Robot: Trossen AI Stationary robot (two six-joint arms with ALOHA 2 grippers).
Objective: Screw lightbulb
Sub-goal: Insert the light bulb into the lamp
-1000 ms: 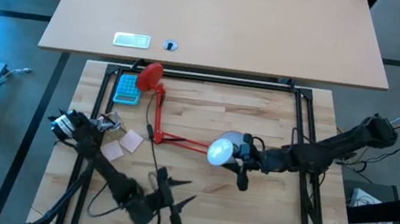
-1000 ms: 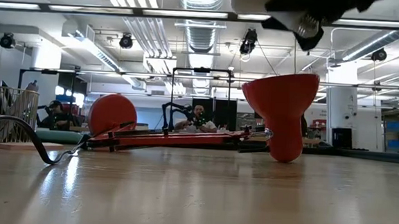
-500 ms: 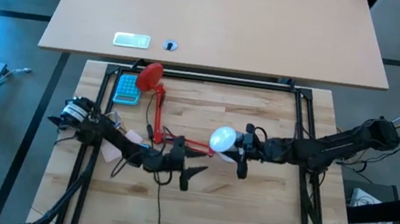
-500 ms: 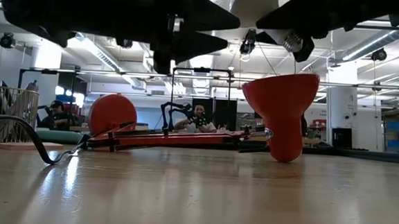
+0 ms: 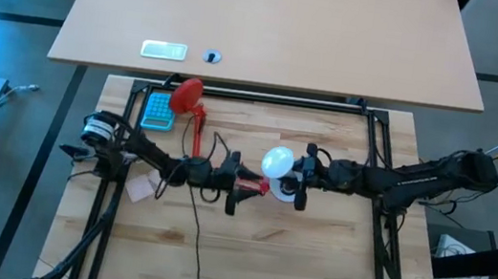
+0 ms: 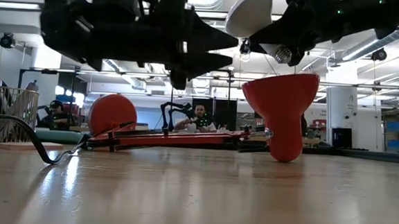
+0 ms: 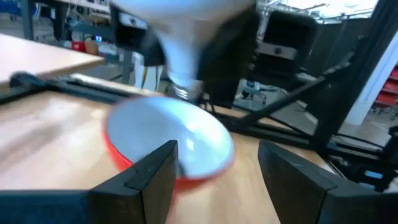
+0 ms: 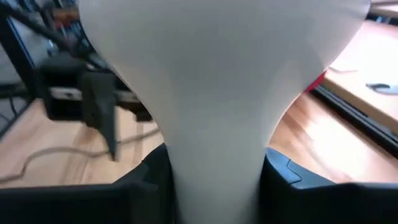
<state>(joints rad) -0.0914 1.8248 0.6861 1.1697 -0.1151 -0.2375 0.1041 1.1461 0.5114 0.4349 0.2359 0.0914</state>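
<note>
A red desk lamp lies on the wooden table, with its round base [image 5: 185, 96] at the far left. Its shade [image 6: 283, 113] rests on the table and shows its white inside in the left wrist view [image 7: 168, 140]. My right gripper [image 5: 292, 179] is shut on the white lightbulb [image 5: 275, 162], which it holds just above the shade. The bulb's screw base [image 6: 282, 54] points down toward the shade's opening. My left gripper [image 5: 248, 183] is open and empty. It is level at the shade's left side, with its fingers [image 7: 152, 174] short of the shade's rim. My right gripper pinches the bulb's narrow neck [image 8: 217, 155] between its two fingers [image 8: 149, 180], one on each side. It comes roughly level from the table's right. The bulb is lifted clear and tilted, with its round end [image 6: 251, 11] up and its screw base down above the shade.
A blue calculator-like thing [image 5: 158, 110] lies by the lamp base. Pink paper pieces [image 5: 140, 186] lie under my left arm. A black cord [image 5: 193, 238] runs toward the near edge. Black frame rails [image 5: 373, 146] border the tabletop. People sit in the room beyond.
My left gripper has swung up from the table's near edge toward the far side and now stands at the lamp shade, still open. My right gripper has carried the bulb a little toward the far side, and the bulb now hangs over the shade. The lamp has stayed put.
</note>
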